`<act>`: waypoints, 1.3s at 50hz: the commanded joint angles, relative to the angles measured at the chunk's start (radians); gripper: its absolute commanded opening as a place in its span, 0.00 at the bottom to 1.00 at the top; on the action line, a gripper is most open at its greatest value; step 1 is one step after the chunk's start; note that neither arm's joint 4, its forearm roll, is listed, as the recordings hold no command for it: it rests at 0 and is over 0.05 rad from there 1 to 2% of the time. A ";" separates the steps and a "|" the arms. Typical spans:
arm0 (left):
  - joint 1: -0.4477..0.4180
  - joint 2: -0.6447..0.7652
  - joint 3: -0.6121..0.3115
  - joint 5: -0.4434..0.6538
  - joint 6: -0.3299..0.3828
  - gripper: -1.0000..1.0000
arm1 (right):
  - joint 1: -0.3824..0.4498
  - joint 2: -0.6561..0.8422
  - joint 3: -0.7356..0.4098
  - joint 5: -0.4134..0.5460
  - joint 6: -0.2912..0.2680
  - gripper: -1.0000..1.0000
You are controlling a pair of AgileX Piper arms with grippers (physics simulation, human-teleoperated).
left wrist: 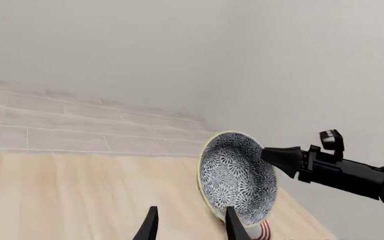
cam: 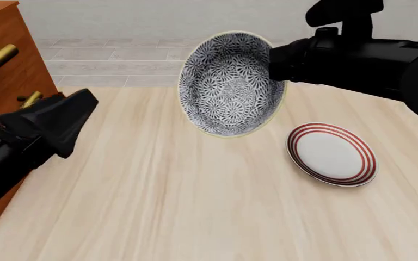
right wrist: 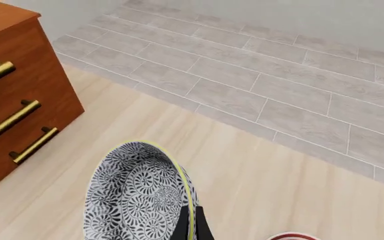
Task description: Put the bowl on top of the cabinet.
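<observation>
The blue-and-white floral bowl [cam: 228, 82] hangs in the air above the table's far middle, tipped on edge with its inside facing the front camera. My right gripper [right wrist: 192, 223] is shut on its pale rim and reaches in from the right [cam: 276, 62]. The reddish-brown cabinet [cam: 6, 65] with brass handles stands at the far left, well apart from the bowl; its top shows only at a corner. My left gripper [left wrist: 190, 211] is open and holds nothing, pointing toward the bowl [left wrist: 237, 176]. The left arm [cam: 38, 130] sits low in front of the cabinet.
A flat white plate with red rings [cam: 332, 153] lies on the wooden table [cam: 180, 206] below and to the right of the bowl. Grey tiled floor [right wrist: 279, 85] and a pale wall lie beyond the table's far edge.
</observation>
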 commanded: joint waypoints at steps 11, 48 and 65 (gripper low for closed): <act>-0.125 0.186 -0.056 -0.164 -0.106 1.00 | 0.027 -0.012 -0.013 0.006 0.000 0.00; -0.138 0.476 -0.128 -0.300 -0.055 1.00 | 0.026 -0.016 -0.022 0.009 0.005 0.00; -0.126 0.529 -0.135 -0.325 -0.061 1.00 | 0.029 -0.020 -0.029 0.012 0.006 0.00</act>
